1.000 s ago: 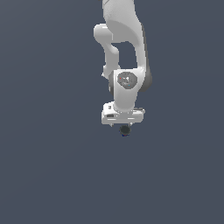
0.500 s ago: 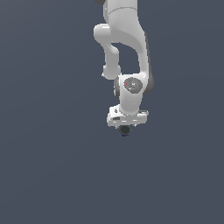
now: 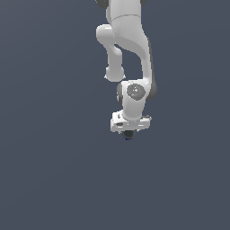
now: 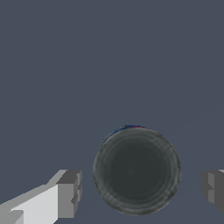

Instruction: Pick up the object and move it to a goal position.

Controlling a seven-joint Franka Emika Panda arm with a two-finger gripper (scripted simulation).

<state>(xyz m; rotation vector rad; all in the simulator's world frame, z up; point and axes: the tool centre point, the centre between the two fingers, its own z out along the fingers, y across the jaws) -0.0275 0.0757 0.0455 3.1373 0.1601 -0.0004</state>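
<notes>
The object (image 4: pixel 137 171) is a dark grey-black can with a thin blue edge, lying on the flat grey ground. In the wrist view it sits between the two grey fingers (image 4: pixel 69 193), with a gap on each side. My gripper (image 4: pixel 141 190) is open and does not touch it. In the exterior view the white arm hangs straight down. The gripper (image 3: pixel 129 131) is right above the object (image 3: pixel 129 134), of which only a small dark spot shows under the hand.
A plain dark grey ground (image 3: pixel 54 179) fills both views. No marker or other object shows.
The wrist has sunk a little toward the object and turned slightly. The object has stayed in place.
</notes>
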